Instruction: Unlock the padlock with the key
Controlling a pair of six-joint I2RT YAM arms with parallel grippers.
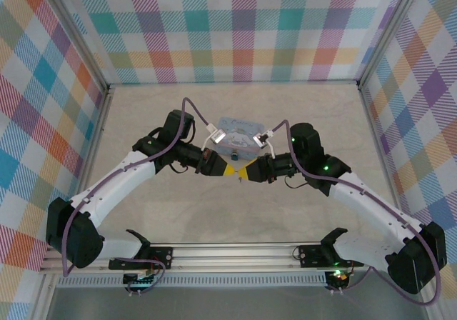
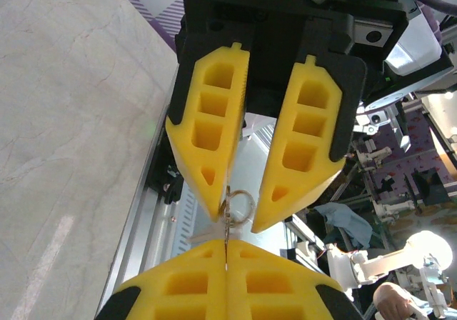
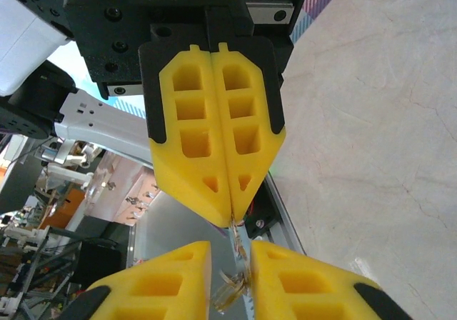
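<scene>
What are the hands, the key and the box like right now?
left hand: shut, pinching the key.
right hand: fingers apart, the key's ring between them.
key: in the air, gripped by the left hand.
blue box: sitting on the table behind both hands.

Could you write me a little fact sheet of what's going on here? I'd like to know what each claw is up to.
setting: pale stone-look table, plaid walls
left gripper: shut, pinching the thin key
right gripper: fingers apart, either side of the key's ring
arms: meeting tip to tip at mid-table
box: pale blue, just beyond the grippers
</scene>
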